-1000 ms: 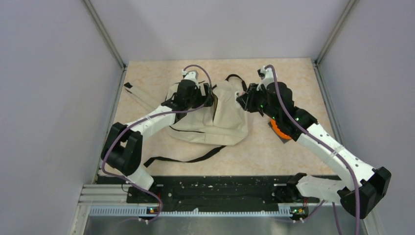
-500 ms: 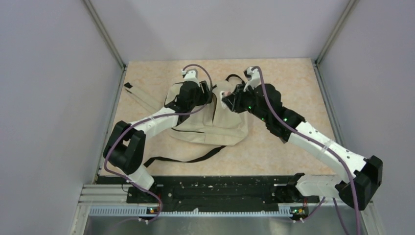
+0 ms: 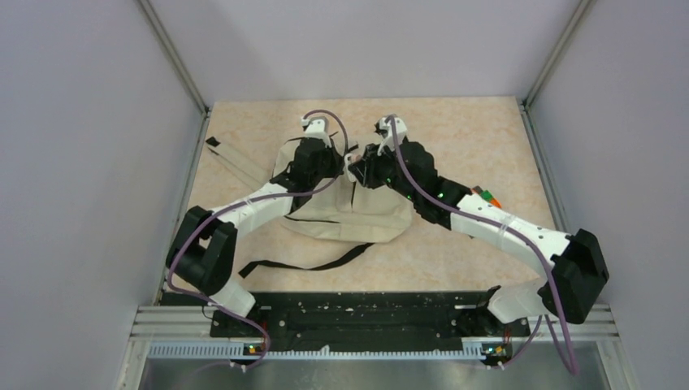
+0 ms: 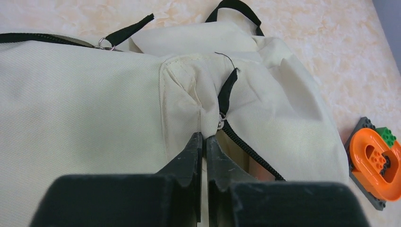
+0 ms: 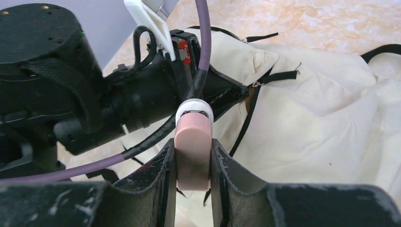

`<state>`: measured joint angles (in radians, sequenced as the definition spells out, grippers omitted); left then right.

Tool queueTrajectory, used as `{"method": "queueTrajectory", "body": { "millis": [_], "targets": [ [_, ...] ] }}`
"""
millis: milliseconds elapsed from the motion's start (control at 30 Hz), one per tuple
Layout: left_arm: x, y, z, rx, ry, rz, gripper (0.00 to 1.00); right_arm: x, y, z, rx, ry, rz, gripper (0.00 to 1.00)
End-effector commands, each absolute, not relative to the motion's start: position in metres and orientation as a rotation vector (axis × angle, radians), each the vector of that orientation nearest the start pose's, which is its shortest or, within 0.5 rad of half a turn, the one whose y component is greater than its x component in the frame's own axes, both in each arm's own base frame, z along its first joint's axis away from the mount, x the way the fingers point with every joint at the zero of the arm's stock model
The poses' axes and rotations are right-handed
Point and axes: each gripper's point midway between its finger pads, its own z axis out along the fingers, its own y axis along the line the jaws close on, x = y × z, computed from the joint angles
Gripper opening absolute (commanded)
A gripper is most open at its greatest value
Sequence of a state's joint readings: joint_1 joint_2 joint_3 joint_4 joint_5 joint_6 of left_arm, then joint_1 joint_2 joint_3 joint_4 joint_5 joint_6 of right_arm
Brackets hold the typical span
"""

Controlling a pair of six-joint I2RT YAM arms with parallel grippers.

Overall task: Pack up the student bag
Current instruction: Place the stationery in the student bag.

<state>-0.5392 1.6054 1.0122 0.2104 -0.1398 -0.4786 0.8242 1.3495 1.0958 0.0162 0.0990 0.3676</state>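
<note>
Student bag (image 3: 357, 215), flat on the worktop (image 3: 471, 122) beneath both end effectors. Left end effector (image 4: 204, 142), wide apart a second ago, has pinched shut on bag fabric just left of the zipper (image 4: 246, 146), probably to lift the opening. Right end effector (image 5: 193, 144), newly swung in opposite it, clamps a pink capped item (image 5: 192, 127), probably for insertion.

Cream student bag (image 4: 94, 104) with black zipper (image 4: 250, 152), pink stick (image 5: 192, 142), orange toy block (image 4: 371, 158).

left arm (image 3: 252, 203) and right arm (image 3: 496, 227) stretched forward, left pincer (image 4: 204, 139) pinched together, right pincer (image 5: 193, 147) clamped
</note>
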Motion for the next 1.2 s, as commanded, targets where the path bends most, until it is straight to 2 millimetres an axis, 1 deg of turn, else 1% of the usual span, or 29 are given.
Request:
{"method": "queueTrajectory", "body": {
  "millis": [0, 67, 167, 267, 300, 400, 467, 567, 633, 667, 733, 833, 900, 1000, 1167],
  "targets": [
    [0.406, -0.241, 0.205, 0.038, 1.887, -0.572, 0.00, 0.316, 0.345, 0.301, -0.326, 1.692, 0.765, 0.00],
    [0.399, -0.239, 0.214, 0.060, 1.860, -0.582, 0.00, 0.319, 0.347, 0.298, -0.312, 1.682, 0.760, 0.00],
    [0.389, -0.242, 0.224, 0.143, 1.843, -0.609, 0.00, 0.324, 0.349, 0.291, -0.290, 1.682, 0.756, 0.00],
    [0.380, -0.250, 0.227, 0.230, 1.858, -0.640, 0.00, 0.327, 0.347, 0.283, -0.241, 1.689, 0.752, 0.00],
    [0.378, -0.251, 0.228, 0.254, 1.860, -0.645, 0.00, 0.326, 0.344, 0.281, -0.218, 1.685, 0.759, 0.00],
    [0.373, -0.256, 0.230, 0.332, 1.870, -0.663, 0.00, 0.320, 0.337, 0.285, -0.175, 1.648, 0.800, 0.00],
    [0.370, -0.259, 0.232, 0.357, 1.880, -0.677, 0.00, 0.317, 0.337, 0.285, -0.188, 1.645, 0.811, 0.00],
    [0.365, -0.262, 0.240, 0.377, 1.889, -0.713, 0.00, 0.312, 0.350, 0.280, -0.281, 1.661, 0.834, 0.00],
    [0.364, -0.263, 0.245, 0.380, 1.897, -0.731, 0.00, 0.310, 0.361, 0.272, -0.327, 1.688, 0.854, 0.00],
    [0.361, -0.262, 0.243, 0.384, 1.925, -0.733, 0.00, 0.308, 0.366, 0.268, -0.348, 1.696, 0.864, 0.00],
    [0.360, -0.260, 0.245, 0.380, 1.939, -0.738, 0.00, 0.302, 0.376, 0.259, -0.399, 1.712, 0.887, 0.00],
    [0.359, -0.259, 0.249, 0.378, 1.942, -0.750, 0.00, 0.296, 0.385, 0.241, -0.435, 1.753, 0.880, 0.00],
    [0.359, -0.258, 0.252, 0.372, 1.938, -0.753, 0.00, 0.296, 0.383, 0.228, -0.435, 1.783, 0.851, 0.00],
    [0.360, -0.254, 0.256, 0.363, 1.931, -0.749, 0.00, 0.299, 0.373, 0.214, -0.404, 1.823, 0.786, 0.00],
    [0.360, -0.251, 0.258, 0.361, 1.932, -0.749, 0.00, 0.305, 0.354, 0.198, -0.384, 1.868, 0.652, 0.00]
  ]
}}
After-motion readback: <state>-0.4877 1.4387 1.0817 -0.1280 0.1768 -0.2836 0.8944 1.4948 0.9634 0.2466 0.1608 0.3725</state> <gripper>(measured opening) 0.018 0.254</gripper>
